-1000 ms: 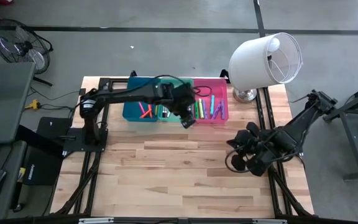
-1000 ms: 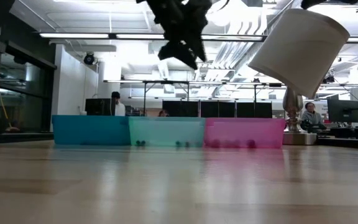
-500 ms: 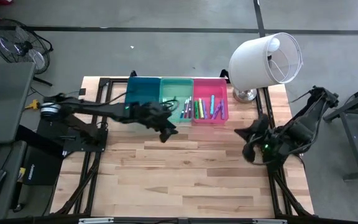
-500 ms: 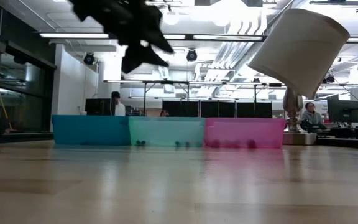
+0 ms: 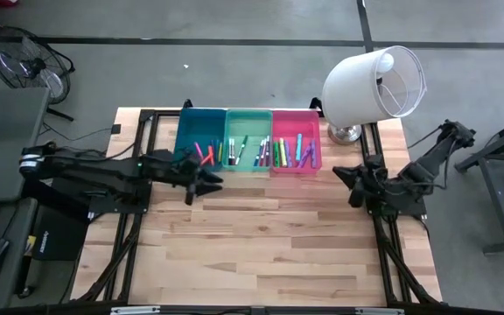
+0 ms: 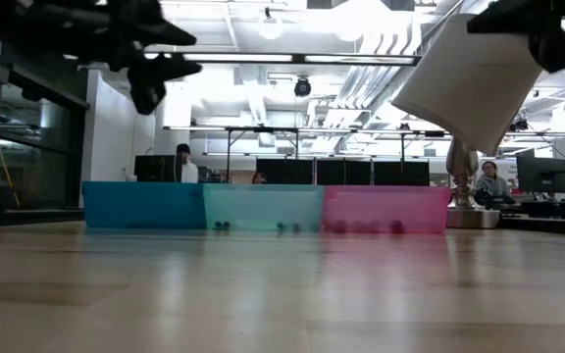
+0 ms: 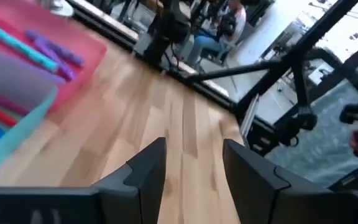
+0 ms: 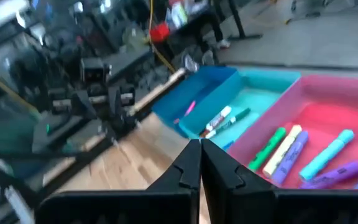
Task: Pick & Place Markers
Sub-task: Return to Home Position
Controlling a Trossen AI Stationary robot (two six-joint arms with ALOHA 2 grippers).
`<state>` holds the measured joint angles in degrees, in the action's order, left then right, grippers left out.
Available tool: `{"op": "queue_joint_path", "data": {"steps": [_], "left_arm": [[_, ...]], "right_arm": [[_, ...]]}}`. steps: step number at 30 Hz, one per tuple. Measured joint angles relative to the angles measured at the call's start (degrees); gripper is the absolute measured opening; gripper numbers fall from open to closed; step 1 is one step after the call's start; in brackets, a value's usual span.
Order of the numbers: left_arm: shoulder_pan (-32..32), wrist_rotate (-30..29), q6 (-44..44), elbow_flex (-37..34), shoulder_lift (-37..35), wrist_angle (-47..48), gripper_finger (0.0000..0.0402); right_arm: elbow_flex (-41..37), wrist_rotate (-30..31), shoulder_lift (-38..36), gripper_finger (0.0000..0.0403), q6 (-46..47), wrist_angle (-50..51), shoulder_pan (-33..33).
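Observation:
Three bins stand side by side at the table's far edge: blue [image 5: 191, 131], mint green [image 5: 248, 127] and pink [image 5: 296, 122]. Markers lie flat on the bins' floors: pink and orange ones [image 5: 205, 154] in the blue bin, several [image 5: 241, 150] in the mint bin, several [image 5: 292, 150] in the pink bin, where they include green, yellow, purple and teal pens [image 8: 303, 152]. My left gripper [image 5: 203, 185] hovers open and empty [image 7: 194, 163], in front of the blue bin. My right gripper [image 5: 350, 180] hangs shut [image 8: 199, 163] near the table's right edge, holding nothing.
A white lamp [image 5: 374, 83] leans over the far right corner on its metal foot [image 5: 346, 133]. Bare wooden tabletop [image 5: 269, 245] spreads in front of the bins. People sit at desks [image 6: 488, 181] in the room beyond the table.
My left gripper has drawn back from above the mint and pink bins toward the table's left and near side, rising a little and tipping from pointing down to nearly level. My right gripper has pulled toward the far edge and rolled. Neither has opened or shut.

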<state>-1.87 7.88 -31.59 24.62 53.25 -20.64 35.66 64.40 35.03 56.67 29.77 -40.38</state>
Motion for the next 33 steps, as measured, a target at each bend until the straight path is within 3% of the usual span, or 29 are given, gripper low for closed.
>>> {"op": "queue_joint_path", "data": {"steps": [11, 19, 24, 33], "left_arm": [[-6.76, 2.00, -3.67, -15.23, -21.63, 0.31, 0.0156], [-8.65, 2.96, -6.49, -21.08, -35.35, 3.73, 0.0156], [-8.63, 3.22, -9.68, -23.56, -43.81, 6.97, 0.0156], [-8.63, 6.42, -7.76, -23.73, -53.02, 11.85, 0.0156]], "right_arm": [[-20.30, 6.04, -13.16, 0.0000, -6.94, -27.07, 0.61], [-30.13, 13.38, -14.01, 0.0000, -18.00, -52.36, 0.93], [-33.29, 10.02, -11.55, 0.0000, -18.28, -61.03, 3.91], [-33.20, 2.71, -5.66, 0.0000, -18.17, -61.78, 12.98]]}}
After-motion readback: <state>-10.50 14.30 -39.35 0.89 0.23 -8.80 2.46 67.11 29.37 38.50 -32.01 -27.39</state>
